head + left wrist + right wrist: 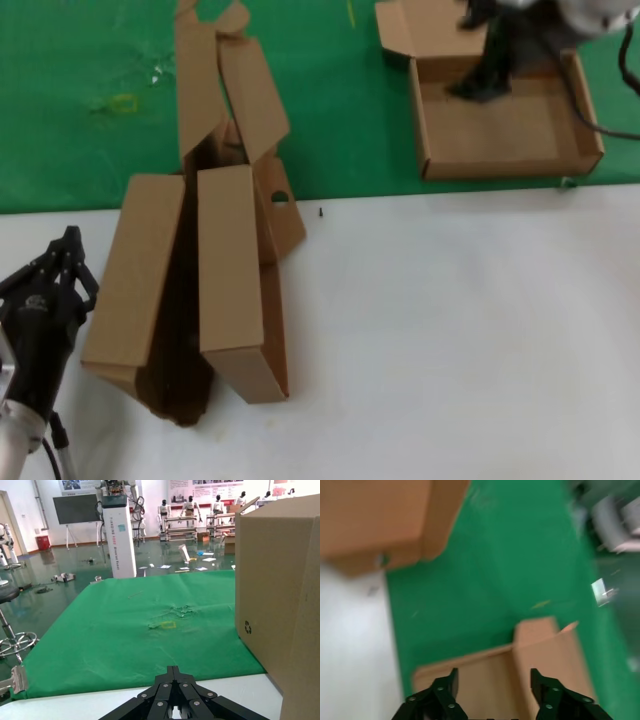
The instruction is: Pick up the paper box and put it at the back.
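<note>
Now you see the paper box (505, 125) lying open on the green cloth (340, 110) at about 1 o'clock in the head view, its tray facing up and its lid flap (425, 28) folded back toward 12 o'clock. Your right end effector (485, 82) sits over the tray's far wall, reaching in from the 1 o'clock corner. In the right wrist view, its two dark fingers (442, 692) stand parted, with brown cardboard between and beyond them; they grip nothing you can make out.

Your left end effector (62, 262) waits at 8 o'clock over the white desk (440, 340), just beside the nearer pile of cardboard. In the left wrist view, its fingertips (172, 677) meet in a closed point, holding nothing, with the green cloth stretching ahead and a brown carton wall (280, 610) close along one side.

At 8 to 9 o'clock in the head view, two other cardboard boxes (195, 290) lean together across the line where cloth meets desk, their flaps (225, 90) splayed onto the green. One flap shows a small round hole (280, 197). A tiny dark speck (320, 212) lies on the desk just beside the cloth's edge. A faint yellowish mark (122, 103) and a torn spot (177, 611) show on the cloth.
</note>
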Available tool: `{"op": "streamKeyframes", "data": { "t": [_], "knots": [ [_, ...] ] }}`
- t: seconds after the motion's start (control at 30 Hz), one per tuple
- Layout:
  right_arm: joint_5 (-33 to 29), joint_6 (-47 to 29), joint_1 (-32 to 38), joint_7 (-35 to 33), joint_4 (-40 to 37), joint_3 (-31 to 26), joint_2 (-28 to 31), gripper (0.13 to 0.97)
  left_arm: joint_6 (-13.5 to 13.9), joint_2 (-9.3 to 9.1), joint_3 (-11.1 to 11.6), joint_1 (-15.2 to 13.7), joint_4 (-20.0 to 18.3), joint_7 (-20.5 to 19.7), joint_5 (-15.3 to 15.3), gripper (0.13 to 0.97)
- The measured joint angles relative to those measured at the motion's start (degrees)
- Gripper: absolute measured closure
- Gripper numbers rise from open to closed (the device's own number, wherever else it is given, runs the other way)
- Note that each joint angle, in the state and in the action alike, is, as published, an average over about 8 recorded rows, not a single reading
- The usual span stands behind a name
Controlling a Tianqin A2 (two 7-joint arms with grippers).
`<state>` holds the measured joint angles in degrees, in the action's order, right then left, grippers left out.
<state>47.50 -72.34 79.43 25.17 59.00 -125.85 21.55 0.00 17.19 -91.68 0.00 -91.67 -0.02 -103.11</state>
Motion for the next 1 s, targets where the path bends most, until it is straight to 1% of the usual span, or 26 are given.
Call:
{"op": "streamKeyframes", "data": {
  "t": [0.07,0.2,0.4,0.47,0.5,0.6,0.77,0.9,1.0],
  "knots": [
    [2.3,0.8,-0.9,1.2,3.7,2.7,1.4,0.603,0.0,0.0,0.0,0.0,0.0,0.0,0.0,0.954],
    [9.0,4.3,-4.7,2.9,10.6,9.3,4.2,0.603,0.0,0.0,0.0,0.0,0.0,0.0,0.0,0.954],
    [20.7,12.0,-14.0,2.5,18.3,19.7,8.0,0.434,0.0,0.0,0.0,0.0,0.0,0.0,0.0,0.952],
    [23.3,14.0,-16.5,2.0,19.7,21.9,8.8,0.377,0.0,0.0,0.0,0.0,0.0,0.0,0.0,0.95],
    [24.3,14.8,-17.5,1.7,20.2,22.6,9.0,0.377,0.0,0.0,0.0,0.0,0.0,0.0,0.0,0.95],
    [25.6,16.4,-19.3,1.1,20.8,23.5,9.0,0.32,0.0,0.0,0.0,0.0,0.0,0.0,0.0,0.948],
    [26.4,18.8,-21.8,-0.1,21.1,23.5,8.1,0.224,0.0,0.0,0.0,0.0,0.0,0.0,0.0,0.908],
    [27.9,21.6,-24.8,-1.4,21.7,24.0,7.4,0.224,0.0,0.0,0.0,0.0,0.0,0.0,0.0,0.883],
    [29.2,23.8,-27.2,-2.5,22.2,24.5,6.9,0.194,0.0,0.0,0.0,0.0,0.0,0.0,0.0,0.883]
  ]
}}
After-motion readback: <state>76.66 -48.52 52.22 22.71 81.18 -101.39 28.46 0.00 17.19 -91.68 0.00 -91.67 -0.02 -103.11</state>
